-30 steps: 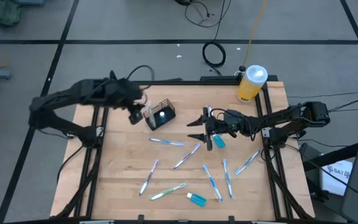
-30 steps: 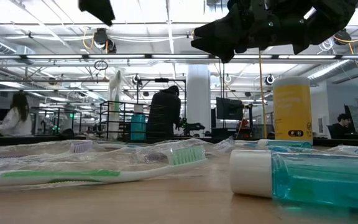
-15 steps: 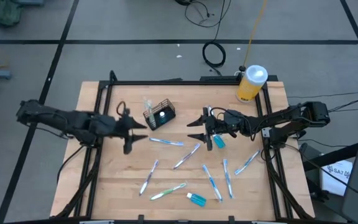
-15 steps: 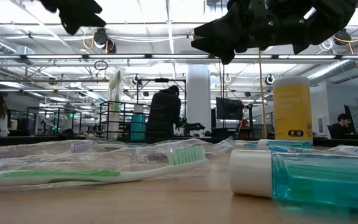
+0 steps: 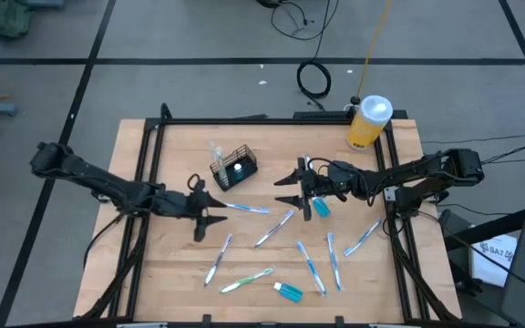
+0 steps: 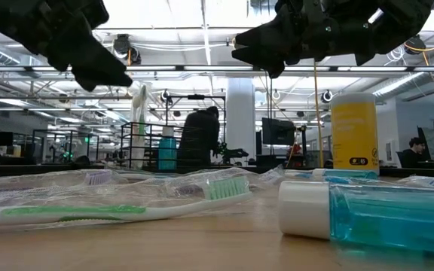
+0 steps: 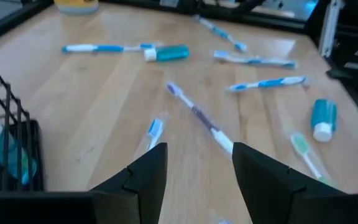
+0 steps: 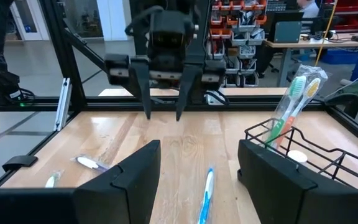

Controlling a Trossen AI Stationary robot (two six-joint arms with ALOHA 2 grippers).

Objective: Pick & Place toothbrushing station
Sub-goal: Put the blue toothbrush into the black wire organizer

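High view, whole scene: wooden counter [image 5: 171, 273] inside a black frame; two dark arms reaching in from either side; yellow bottle [image 5: 368, 124] with white cap at the far right corner, off the working middle.

Left gripper [image 5: 210, 213]: well above the counter, just short of the near end of a blue toothbrush [image 5: 244, 209]; jaws apart, nothing between them; left wrist view confirms bare wood between the two dark fingers [image 7: 143, 177].

Right gripper [image 5: 290, 189]: hovering mid-counter, right of the caddy; jaws apart and empty; a small teal bottle [image 5: 322, 208] lies just beside it.

Toothbrushing station [image 5: 234, 168]: black wire-mesh caddy, upright, far-centre of the counter, between the two grippers and touched by neither; holds two packaged toothbrushes [image 8: 296, 93] standing on end and a small round white-topped item; what else is inside, cannot tell.

Loose stock, near half of the counter: several wrapped toothbrushes, mostly blue and white; one green toothbrush [image 5: 247, 280] by the front edge; a second teal bottle [image 5: 288, 291] just beside it; low view shows these two close against the lens.

Progress, as judged: caddy partly loaded at most; the bulk of the toothbrushes and both teal bottles lie outside it; left gripper looks set for the nearest blue brush, grasp not yet made; most of the placing remains.
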